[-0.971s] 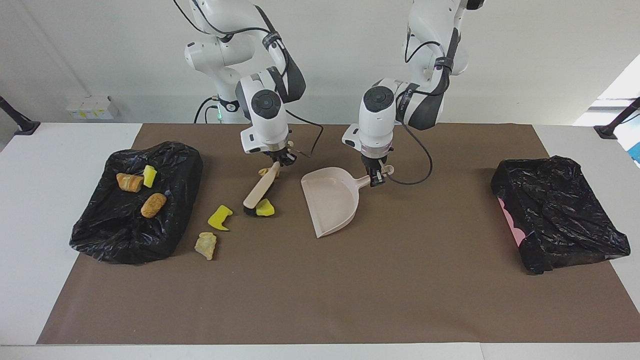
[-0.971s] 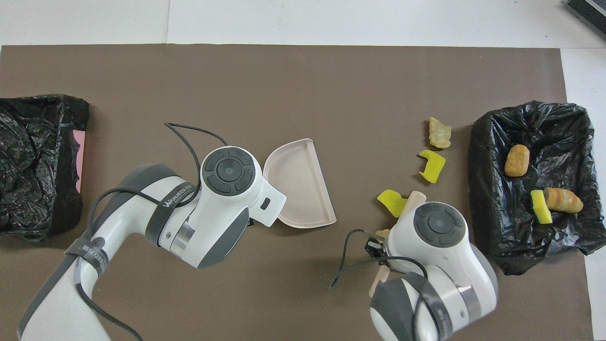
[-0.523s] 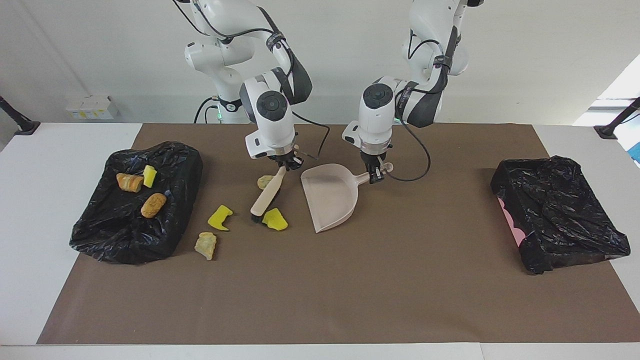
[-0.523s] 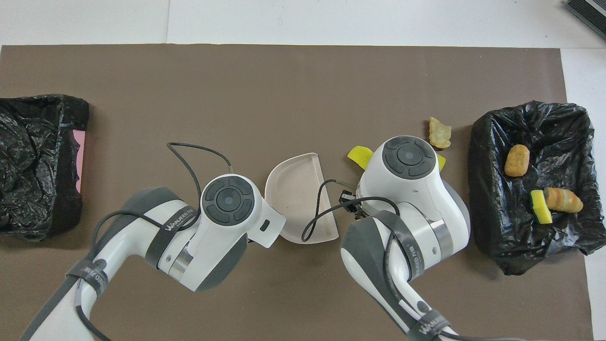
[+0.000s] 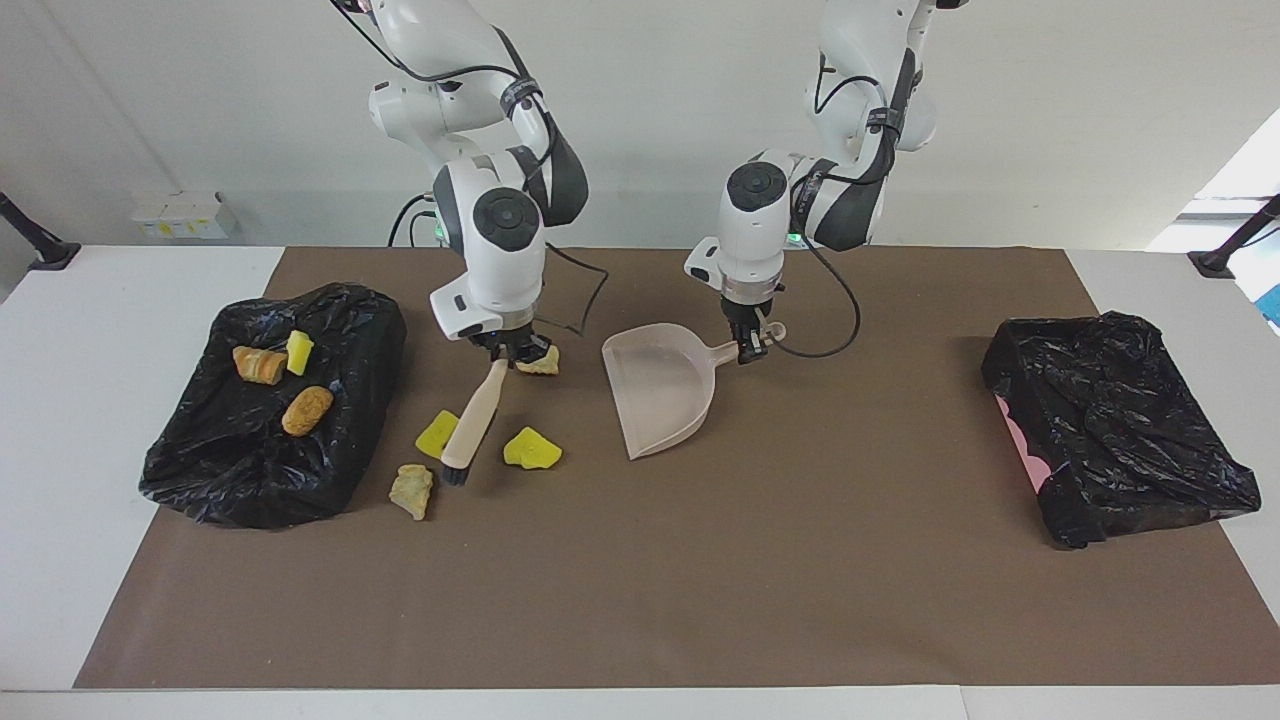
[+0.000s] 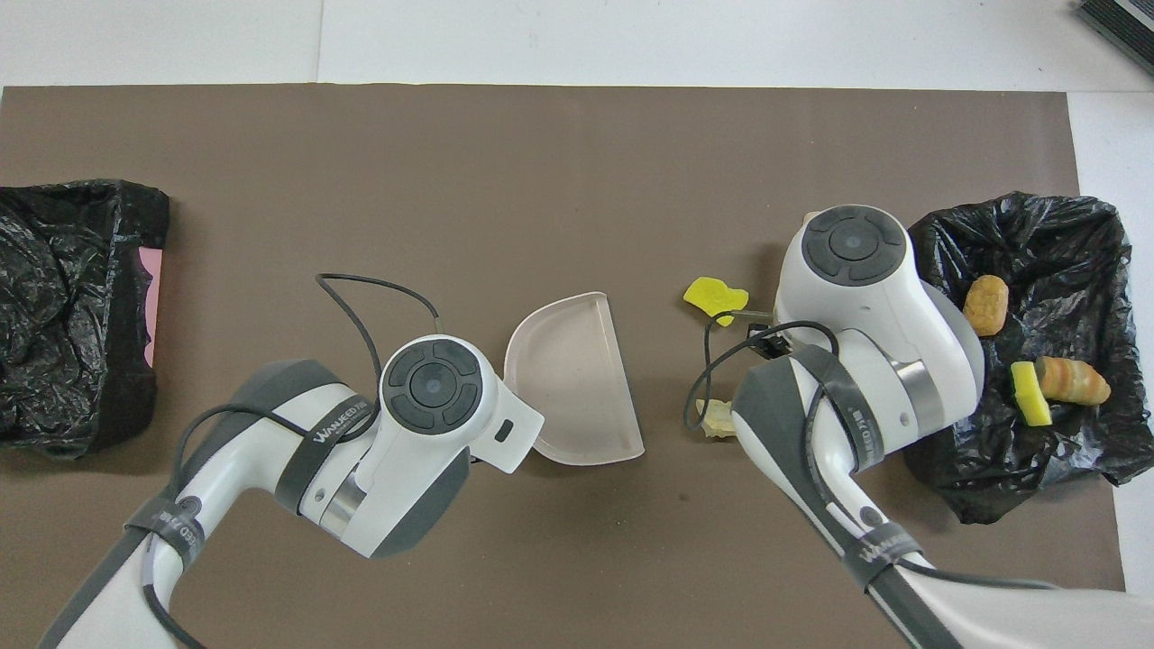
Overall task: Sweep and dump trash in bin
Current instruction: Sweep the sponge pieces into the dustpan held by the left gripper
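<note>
both arms bent low, brush (image 5: 470, 425) and dustpan (image 5: 660, 388) gripped

Two white arms with rounded glossy shells; dark grey bands at the joints; a round dark grey cap with pad-like segments on each wrist; thin black cables looping beside each wrist; dark straps with white lettering; small black fingers (image 5: 760, 345).

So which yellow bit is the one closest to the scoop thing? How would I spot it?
Start at the beige dustpan in the middle of the brown mat. Beside its open mouth, toward the right arm's end, lies a bright yellow chunk. Unlike the other loose yellow piece, it lies between the dustpan and the brush.
</note>
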You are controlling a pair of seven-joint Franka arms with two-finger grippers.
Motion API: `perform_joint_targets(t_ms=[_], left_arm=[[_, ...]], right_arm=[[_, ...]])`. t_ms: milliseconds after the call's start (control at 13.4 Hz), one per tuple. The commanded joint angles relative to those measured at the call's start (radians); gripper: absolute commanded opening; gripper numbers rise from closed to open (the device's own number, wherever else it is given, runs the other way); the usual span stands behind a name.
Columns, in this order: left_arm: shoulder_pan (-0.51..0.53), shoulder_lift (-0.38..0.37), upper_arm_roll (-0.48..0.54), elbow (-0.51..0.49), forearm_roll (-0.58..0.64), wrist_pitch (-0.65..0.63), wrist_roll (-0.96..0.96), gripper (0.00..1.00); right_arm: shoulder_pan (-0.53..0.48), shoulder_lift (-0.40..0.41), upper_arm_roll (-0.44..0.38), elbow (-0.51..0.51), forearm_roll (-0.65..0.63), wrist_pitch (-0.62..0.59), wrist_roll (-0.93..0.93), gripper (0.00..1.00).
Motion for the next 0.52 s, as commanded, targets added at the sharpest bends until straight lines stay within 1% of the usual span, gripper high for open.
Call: perform_joint_targets(t_ms=[0, 75, 149, 299, 374, 448], left_arm=[[-0.005, -0.028, 0.01, -0.04, 0.008, 0.033, -0.055, 0.0], [-0.005, -0.028, 0.01, -0.04, 0.008, 0.034, -0.055, 0.0], [-0.005, -0.028, 0.01, -0.042, 0.007, 0.035, -0.055, 0.0], [-0.004, -0.03, 0.01, -0.045, 0.005, 0.035, -0.057, 0.0], [-0.004, -0.03, 0.01, -0.045, 0.005, 0.032, -0.057, 0.0], [-0.004, -0.031, 0.01, -0.046, 0.005, 0.029, -0.055, 0.0]], right_arm=[[-0.023, 0.069, 0.012, 0.053, -0.081, -0.035, -0.095, 0.0], [-0.023, 0.087, 0.012, 0.044, -0.115, -0.036, -0.129, 0.0], [-0.023, 0.086, 0.013, 0.038, -0.117, -0.041, -0.17, 0.0], [-0.007, 0.08, 0.02, 0.027, -0.097, -0.064, -0.227, 0.0], [0.0, 0.075, 0.032, 0.018, -0.079, -0.07, -0.24, 0.0], [0.011, 0.074, 0.061, 0.015, -0.033, -0.071, -0.251, 0.0]])
